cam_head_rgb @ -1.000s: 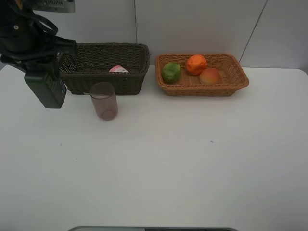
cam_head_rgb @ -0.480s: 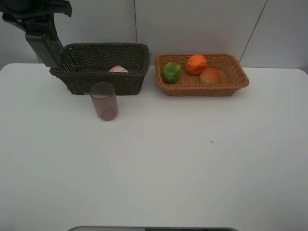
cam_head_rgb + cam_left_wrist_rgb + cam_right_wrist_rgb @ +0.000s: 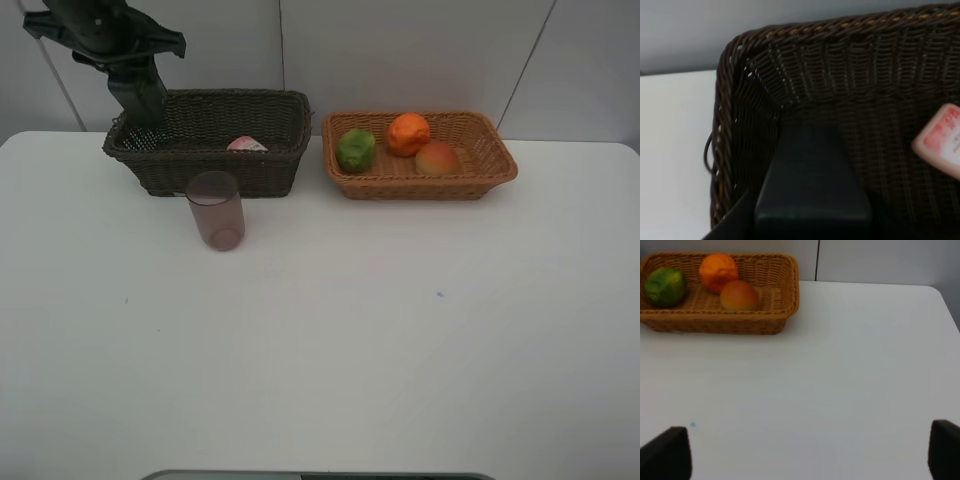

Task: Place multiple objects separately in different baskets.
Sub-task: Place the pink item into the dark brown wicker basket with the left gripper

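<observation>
Left fingers [image 3: 812, 200] hold a dark bottle over the dark basket [image 3: 840, 100]; right fingers [image 3: 805, 452] wide.

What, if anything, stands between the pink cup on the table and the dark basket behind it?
Nothing visible does. The pink cup stands upright on the table just in front of the dark basket; only the basket's own front wall lies between them, to be lifted over.
</observation>
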Controlling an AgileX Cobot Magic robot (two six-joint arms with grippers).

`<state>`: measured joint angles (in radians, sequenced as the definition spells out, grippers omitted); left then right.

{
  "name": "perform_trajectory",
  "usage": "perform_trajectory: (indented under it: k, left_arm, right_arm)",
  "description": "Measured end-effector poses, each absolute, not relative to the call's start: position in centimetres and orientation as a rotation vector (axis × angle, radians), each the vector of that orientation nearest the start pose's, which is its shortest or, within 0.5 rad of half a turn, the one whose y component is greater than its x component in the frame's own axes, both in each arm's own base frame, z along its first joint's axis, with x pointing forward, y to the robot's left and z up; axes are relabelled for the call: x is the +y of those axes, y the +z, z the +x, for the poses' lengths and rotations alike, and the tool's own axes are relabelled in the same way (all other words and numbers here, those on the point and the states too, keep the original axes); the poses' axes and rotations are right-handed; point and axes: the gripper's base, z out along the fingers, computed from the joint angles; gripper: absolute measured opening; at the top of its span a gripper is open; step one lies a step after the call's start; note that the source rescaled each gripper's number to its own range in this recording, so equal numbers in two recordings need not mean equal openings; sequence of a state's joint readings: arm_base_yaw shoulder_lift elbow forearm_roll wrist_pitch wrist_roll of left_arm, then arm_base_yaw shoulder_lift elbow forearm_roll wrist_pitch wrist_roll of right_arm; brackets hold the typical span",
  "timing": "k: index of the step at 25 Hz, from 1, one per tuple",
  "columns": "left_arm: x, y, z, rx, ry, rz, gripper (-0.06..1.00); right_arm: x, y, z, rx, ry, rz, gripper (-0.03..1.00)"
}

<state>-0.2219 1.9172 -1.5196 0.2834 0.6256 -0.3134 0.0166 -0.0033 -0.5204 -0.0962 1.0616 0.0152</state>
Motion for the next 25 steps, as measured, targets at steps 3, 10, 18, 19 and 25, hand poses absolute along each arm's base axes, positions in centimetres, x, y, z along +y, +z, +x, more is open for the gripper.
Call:
perform_trajectory:
  k: [3,10,18,19,25]
  left_arm:
    - [-8.4,24.2,43.3,2.426,0.049,0.119,0.48]
    - [-9.2,21.7,45.1,2.337,-0.015,0.150,0.48]
    - [-9.6,18.1,45.8,2.403,-0.051,0.115,0.48]
    - [-9.6,18.0,45.8,2.404,-0.051,0.115,0.48]
    - [-9.6,18.0,45.8,2.403,-0.051,0.116,0.48]
  right_arm:
    - [-0.8,28.3,-0.8,2.019,-0.094,0.004,1.00]
    - [-0.8,28.3,-0.8,2.019,-0.094,0.004,1.00]
    - [-0.8,28.3,-0.8,2.019,-0.094,0.004,1.00]
    - [-0.8,28.3,-0.8,2.019,-0.094,0.004,1.00]
    - [-0.8,28.3,-0.8,2.019,-0.094,0.004,1.00]
